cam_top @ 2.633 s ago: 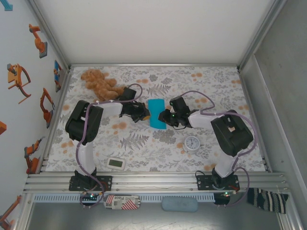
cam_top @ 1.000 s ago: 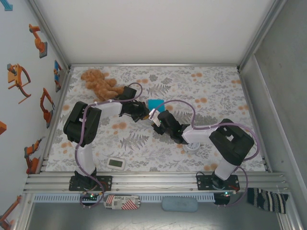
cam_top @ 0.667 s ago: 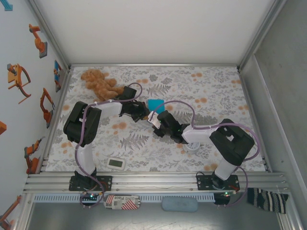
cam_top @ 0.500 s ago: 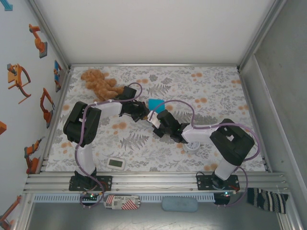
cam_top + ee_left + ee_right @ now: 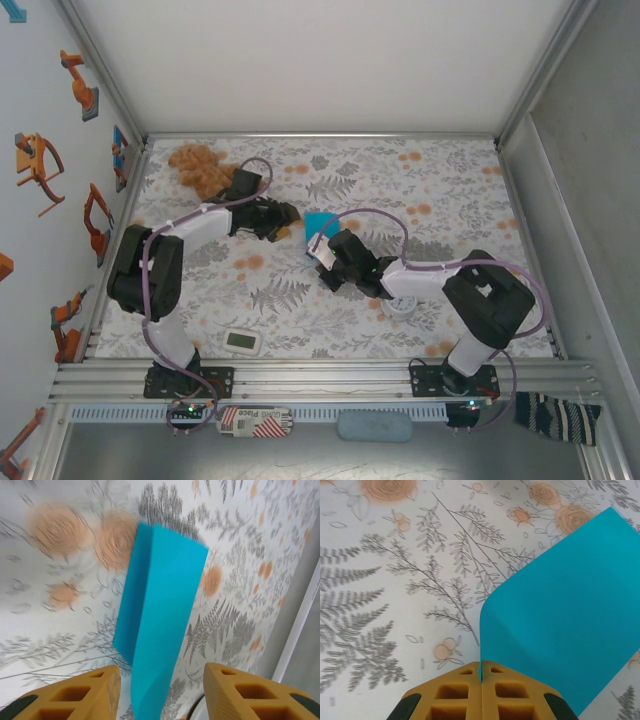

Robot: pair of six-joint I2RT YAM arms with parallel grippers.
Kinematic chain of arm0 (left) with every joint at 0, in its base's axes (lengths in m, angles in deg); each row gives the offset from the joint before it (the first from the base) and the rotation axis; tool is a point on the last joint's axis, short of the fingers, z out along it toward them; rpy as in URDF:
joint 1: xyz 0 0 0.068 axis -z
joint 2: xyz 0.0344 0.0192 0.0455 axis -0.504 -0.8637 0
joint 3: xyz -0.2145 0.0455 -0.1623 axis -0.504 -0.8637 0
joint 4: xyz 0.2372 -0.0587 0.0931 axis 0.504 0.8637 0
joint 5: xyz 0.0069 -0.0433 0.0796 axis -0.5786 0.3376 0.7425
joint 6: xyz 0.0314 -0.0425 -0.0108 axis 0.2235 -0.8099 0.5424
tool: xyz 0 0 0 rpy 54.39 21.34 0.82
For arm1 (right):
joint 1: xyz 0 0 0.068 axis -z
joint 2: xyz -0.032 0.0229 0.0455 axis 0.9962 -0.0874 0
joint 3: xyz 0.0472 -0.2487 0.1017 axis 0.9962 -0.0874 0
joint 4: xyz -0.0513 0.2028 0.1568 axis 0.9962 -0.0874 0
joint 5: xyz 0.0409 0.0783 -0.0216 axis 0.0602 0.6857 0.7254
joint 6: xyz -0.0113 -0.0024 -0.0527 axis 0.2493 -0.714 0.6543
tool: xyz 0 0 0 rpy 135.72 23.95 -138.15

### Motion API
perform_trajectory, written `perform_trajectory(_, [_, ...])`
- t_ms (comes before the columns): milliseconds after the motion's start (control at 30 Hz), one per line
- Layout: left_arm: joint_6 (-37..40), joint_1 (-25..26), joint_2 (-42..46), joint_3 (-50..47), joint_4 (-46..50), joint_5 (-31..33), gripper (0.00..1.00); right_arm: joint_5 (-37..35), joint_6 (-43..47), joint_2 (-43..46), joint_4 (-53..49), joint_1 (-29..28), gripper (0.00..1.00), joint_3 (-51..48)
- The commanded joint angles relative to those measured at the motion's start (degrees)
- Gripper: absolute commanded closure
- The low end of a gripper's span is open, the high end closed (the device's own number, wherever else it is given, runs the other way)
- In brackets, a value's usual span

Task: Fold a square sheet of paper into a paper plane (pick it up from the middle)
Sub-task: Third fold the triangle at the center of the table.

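The turquoise sheet of paper [image 5: 319,224] is folded over and held up off the table near the middle. My right gripper [image 5: 320,252] is shut on its near edge; in the right wrist view the paper [image 5: 570,620] curves up out of the closed orange fingertips [image 5: 481,667]. My left gripper [image 5: 288,214] stands open just left of the sheet. In the left wrist view the folded paper [image 5: 160,615] runs down between its spread fingers [image 5: 90,692] without touching either one.
A brown teddy bear [image 5: 196,164] lies at the back left, close behind the left arm. A small round white clock [image 5: 404,305] sits partly under the right arm. A white rectangular gadget [image 5: 243,342] lies near the front edge.
My left gripper has opened, let go of the paper and drawn back to the left. My right gripper has shut on the paper's near edge and stays there.
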Motion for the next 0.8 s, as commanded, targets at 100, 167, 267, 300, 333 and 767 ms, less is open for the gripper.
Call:
perform_trajectory(100, [3.7, 2.4, 0.4, 1.2, 2.1, 1.8, 0.51, 7.5, -9.1, 2.1, -0.8, -0.1, 1.0, -0.1])
perform_trajectory(167, [3.7, 3.8, -2.4, 2.7, 1.8, 1.2, 0.53, 9.2, -10.8, 1.9, 0.3, 0.0, 1.0, -0.7])
perform_trajectory(267, [3.5, 5.4, -6.6, 5.2, 1.1, 0.7, 0.59, 10.8, -12.7, 1.6, 0.9, -0.1, 1.0, -1.3])
perform_trajectory(300, [3.5, 5.9, -8.0, 6.0, 1.1, 0.5, 0.61, 11.3, -13.1, 1.6, 1.2, -0.1, 1.0, -1.6])
perform_trajectory(333, [3.6, 6.2, -9.0, 6.8, 1.1, 0.3, 0.62, 11.8, -13.4, 1.7, 1.4, -0.1, 1.0, -1.9])
perform_trajectory(767, [7.1, 7.3, -17.2, 11.4, 7.2, 2.7, 0.73, 11.5, -15.0, 1.2, 1.5, -0.1, 1.0, -2.7])
